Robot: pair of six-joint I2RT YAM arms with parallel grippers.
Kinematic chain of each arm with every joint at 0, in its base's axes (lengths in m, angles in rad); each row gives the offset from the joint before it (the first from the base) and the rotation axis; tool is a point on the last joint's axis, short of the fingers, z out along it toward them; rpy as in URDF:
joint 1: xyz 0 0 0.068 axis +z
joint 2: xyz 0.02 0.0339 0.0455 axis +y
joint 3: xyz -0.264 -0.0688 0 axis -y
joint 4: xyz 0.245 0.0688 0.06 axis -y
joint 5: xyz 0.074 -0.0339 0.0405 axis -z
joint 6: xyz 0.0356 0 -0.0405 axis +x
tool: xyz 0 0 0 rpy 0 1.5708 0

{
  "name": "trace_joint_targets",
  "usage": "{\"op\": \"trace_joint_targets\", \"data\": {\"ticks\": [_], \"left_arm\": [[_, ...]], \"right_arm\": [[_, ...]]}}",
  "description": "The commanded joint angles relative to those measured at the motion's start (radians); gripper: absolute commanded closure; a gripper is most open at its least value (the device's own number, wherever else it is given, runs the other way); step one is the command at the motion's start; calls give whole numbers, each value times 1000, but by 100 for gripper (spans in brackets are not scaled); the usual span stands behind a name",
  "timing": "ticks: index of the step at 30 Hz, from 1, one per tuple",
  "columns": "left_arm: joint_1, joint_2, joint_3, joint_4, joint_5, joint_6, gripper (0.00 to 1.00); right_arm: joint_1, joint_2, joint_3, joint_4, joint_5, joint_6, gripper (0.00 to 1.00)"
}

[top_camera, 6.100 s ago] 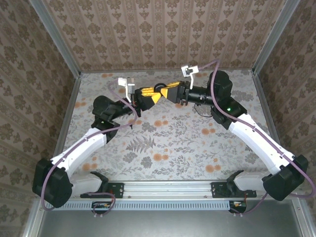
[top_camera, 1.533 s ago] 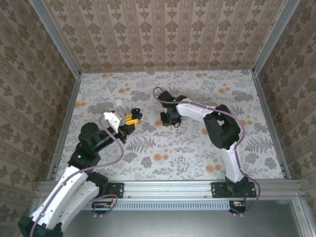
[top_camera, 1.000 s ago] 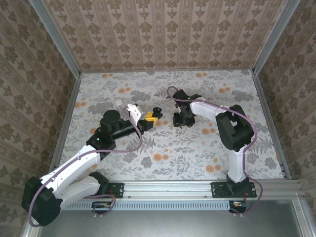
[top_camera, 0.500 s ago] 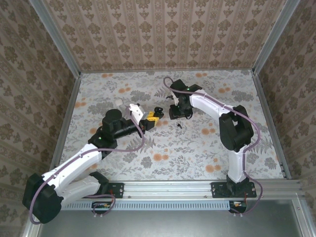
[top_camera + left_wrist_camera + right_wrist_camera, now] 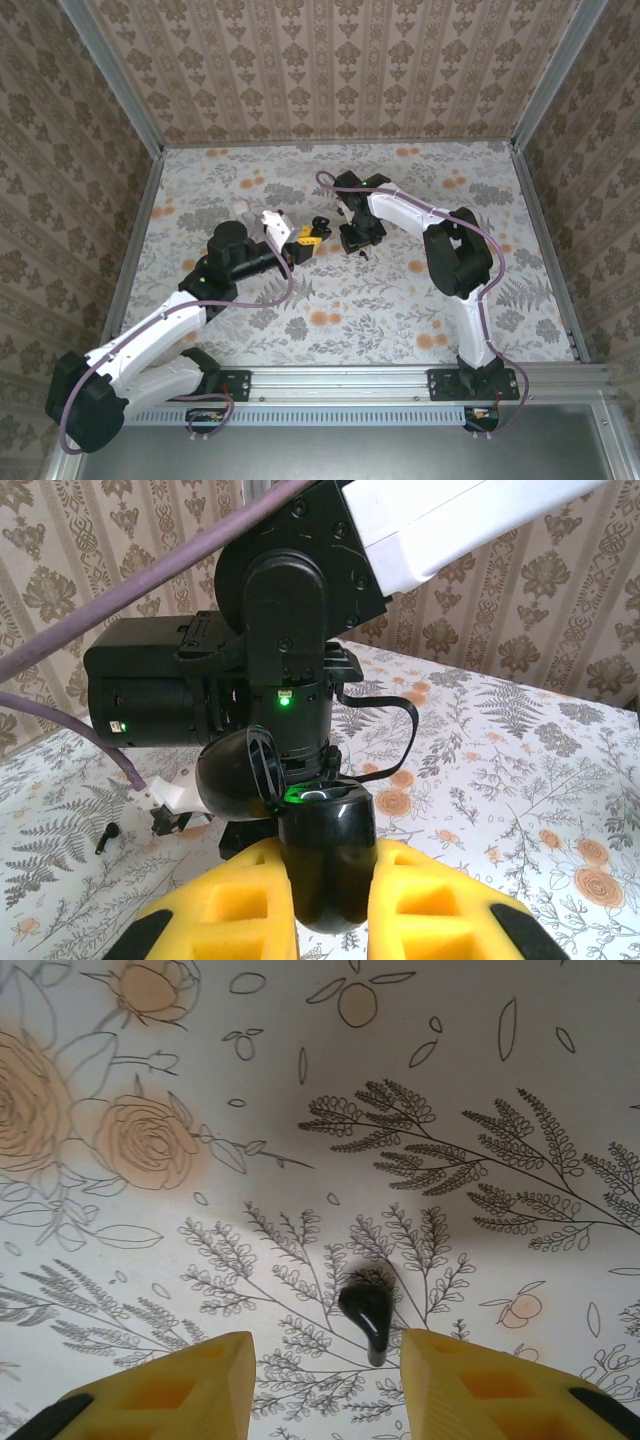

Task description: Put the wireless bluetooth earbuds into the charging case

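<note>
**Left arm is offering the open case while the right is hovering over a loose earbud**

Near the middle of the table, the left gripper is pinching the black charging case between its yellow pads. It is holding the case upright and clear of the table, probably so that the mouth is facing up for loading. The case is glossy and rounded, its lid is hanging open to one side, and a green light is glowing inside. Whether a bud is already sitting in it cannot be told. Just to the right, the right gripper is pointing straight down with its fingers spread. One earbud, a small shiny black bean with a short stem, is lying on the floral cloth between them, untouched and closer to one finger, apparently being lined up for a pinch.
</note>
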Motion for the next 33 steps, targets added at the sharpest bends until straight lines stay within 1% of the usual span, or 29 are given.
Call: {"op": "trace_joint_targets", "data": {"ticks": [1,4,8,14,25,33], "left_arm": [[-10,-1,27,-3,-3,24,100],[-9,0,27,-4,-3,27,100],[-9,0,27,-5,-5,29,100],[-8,-1,29,-14,-7,28,100],[-10,2,35,-15,-7,30,100],[-13,0,36,-20,-6,29,100]], "right_arm": [[3,35,24,-49,47,-25,57],[3,45,24,-50,48,-27,58],[3,60,22,-42,55,-31,63],[3,77,31,-40,54,-35,66],[3,97,27,-51,68,-37,67],[3,105,37,-54,66,-32,77]]}}
